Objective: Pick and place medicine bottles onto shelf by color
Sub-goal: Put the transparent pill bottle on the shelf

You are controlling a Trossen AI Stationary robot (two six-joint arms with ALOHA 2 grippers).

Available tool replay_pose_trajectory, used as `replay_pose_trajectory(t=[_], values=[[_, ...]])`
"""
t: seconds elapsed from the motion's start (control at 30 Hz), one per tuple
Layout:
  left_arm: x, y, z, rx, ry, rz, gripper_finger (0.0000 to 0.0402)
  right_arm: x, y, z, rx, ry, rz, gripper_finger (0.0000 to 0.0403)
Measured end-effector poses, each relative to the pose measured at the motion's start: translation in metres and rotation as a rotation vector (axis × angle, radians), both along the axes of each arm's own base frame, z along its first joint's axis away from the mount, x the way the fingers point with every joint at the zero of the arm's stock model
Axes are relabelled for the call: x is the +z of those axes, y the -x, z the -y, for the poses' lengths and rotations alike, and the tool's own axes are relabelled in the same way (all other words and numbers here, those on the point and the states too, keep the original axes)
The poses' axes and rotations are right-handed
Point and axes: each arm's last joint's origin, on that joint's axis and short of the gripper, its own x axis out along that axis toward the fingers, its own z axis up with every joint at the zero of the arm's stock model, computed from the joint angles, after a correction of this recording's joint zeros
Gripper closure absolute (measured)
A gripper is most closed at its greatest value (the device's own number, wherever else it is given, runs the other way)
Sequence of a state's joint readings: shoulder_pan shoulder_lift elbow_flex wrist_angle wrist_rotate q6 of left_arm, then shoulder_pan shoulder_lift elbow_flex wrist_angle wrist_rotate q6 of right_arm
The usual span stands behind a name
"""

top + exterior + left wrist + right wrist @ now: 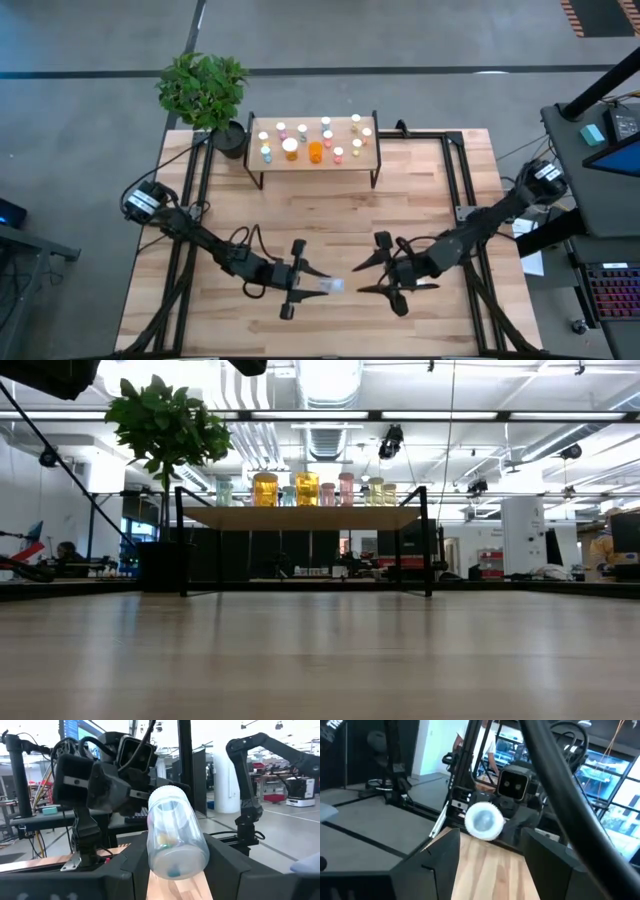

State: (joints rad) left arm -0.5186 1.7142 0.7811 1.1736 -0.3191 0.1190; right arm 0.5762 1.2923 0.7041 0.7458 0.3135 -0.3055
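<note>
A clear medicine bottle (333, 287) with a white cap lies level in my left gripper (318, 285), near the table's near middle. Its cap (482, 820) points at my right gripper (362, 278), which is open and stands just to the bottle's right without touching it. In the left wrist view the bottle (175, 835) fills the middle, and the right gripper (115, 770) looms behind it. The shelf (315, 168) stands at the table's far edge on thin black legs and carries several small bottles, among them an orange one (315, 151). My left gripper holds the bottle by the base end of its clear body (172, 862), pinched between the two fingers (132, 870). The fingers come level from the table's left and lie along the bottle. It is lifted clear of the table, lying level with its cap end sticking out toward the right.
A potted plant (205, 90) stands at the shelf's left end. Black frame rails (455, 190) run along the table's left and right sides. The low view shows the shelf (305, 518) with its bottles and bare wood in front of it.
</note>
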Motion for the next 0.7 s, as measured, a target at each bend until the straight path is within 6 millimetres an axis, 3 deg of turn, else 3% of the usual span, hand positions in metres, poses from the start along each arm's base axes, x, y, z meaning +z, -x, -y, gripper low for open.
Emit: replay_pose_trajectory(t=[0.7], values=[[0.004, -0.001, -0.001, 0.009, 0.019, 0.023, 0.0271, -0.005, -0.04, -0.022, -0.109, 0.012, -0.007, 0.0188]])
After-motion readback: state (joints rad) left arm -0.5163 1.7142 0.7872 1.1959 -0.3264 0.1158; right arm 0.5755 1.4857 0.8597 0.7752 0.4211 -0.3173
